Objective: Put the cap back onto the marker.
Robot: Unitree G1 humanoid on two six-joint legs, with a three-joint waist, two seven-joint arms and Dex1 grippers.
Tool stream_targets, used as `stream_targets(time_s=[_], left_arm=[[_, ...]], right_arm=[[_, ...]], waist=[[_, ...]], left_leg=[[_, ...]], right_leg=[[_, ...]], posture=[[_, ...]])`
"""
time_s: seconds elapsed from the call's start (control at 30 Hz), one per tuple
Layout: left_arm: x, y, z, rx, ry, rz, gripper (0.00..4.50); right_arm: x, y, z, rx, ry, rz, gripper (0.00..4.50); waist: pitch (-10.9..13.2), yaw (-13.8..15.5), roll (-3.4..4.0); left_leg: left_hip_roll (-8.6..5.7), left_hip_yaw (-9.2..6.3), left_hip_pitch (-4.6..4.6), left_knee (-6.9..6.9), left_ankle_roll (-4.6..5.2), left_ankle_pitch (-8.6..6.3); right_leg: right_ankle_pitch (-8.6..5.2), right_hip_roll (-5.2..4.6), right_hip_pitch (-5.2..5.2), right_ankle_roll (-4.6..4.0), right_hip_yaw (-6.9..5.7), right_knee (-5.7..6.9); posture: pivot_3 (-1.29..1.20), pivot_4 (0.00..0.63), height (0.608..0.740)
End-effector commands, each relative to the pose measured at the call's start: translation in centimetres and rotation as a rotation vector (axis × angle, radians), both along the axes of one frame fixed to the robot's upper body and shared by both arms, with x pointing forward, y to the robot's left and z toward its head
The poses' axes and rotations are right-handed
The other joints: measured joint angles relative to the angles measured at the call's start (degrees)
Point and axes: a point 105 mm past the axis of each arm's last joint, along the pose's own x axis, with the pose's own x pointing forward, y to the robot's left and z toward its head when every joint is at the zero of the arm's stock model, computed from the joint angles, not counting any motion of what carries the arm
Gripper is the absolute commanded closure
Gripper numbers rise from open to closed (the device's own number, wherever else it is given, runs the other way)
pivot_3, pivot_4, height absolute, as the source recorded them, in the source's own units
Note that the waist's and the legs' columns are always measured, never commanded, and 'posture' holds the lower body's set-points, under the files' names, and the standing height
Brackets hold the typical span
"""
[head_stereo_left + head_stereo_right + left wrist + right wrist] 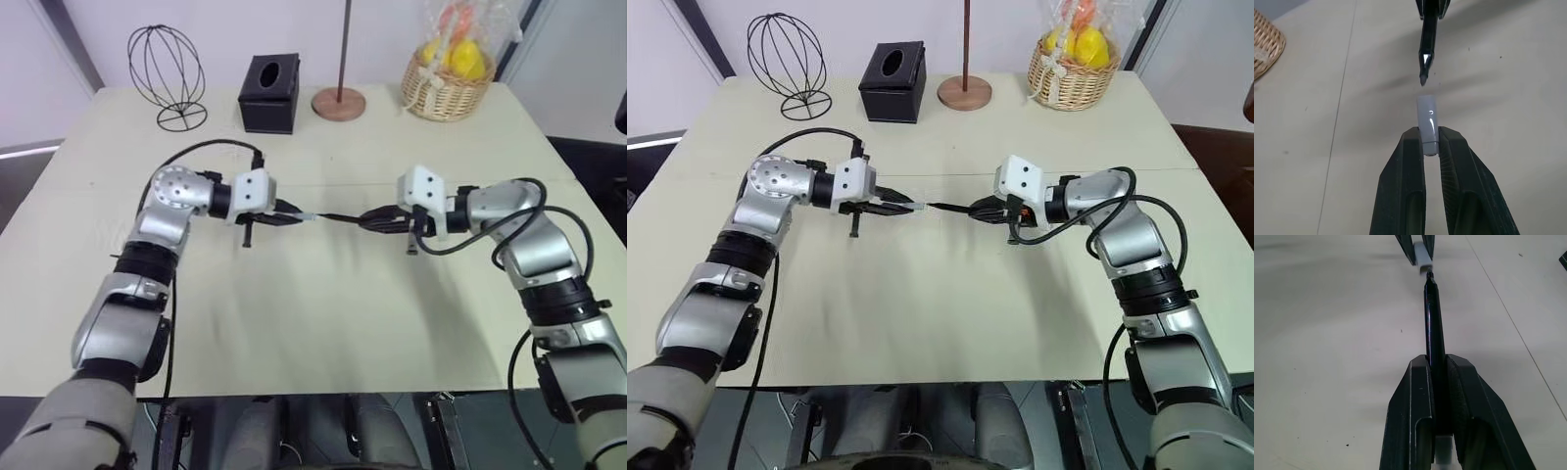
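Left wrist view: left pincer clamps the cap; right pincer clamps the marker.

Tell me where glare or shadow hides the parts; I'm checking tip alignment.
Left wrist view: a small highlight on the cap and a glint near the marker tip; soft shadows streak the table. Right wrist view: the marker's barrel shines along its length.
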Motion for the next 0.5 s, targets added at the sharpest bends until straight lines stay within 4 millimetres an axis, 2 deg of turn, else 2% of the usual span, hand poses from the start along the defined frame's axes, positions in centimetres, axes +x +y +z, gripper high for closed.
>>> stream_targets(time_s=[0.03,0.5], left_arm=[[0.1,0.2,1.8,-0.025,-0.052,0.002,4.44],[0.0,-1.0,2.1,-0.053,-0.052,-0.021,4.44]], right_arm=[[0.2,-0.4,1.3,0.015,-0.052,-0.006,4.50],[0.3,0.2,0.8,0.025,-0.039,0.004,4.50]], waist=[[0.0,0.0,0.00],[0.0,0.0,0.00]], left_leg=[[0.00,0.00,0.00,0.00,0.00,0.00],[0.00,0.00,0.00,0.01,0.00,0.00]], right_leg=[[0.00,0.00,0.00,0.00,0.00,0.00],[0.00,0.00,0.00,0.00,0.00,0.00]], posture=[[0.00,0.150,0.740],[0.00,0.150,0.740]])
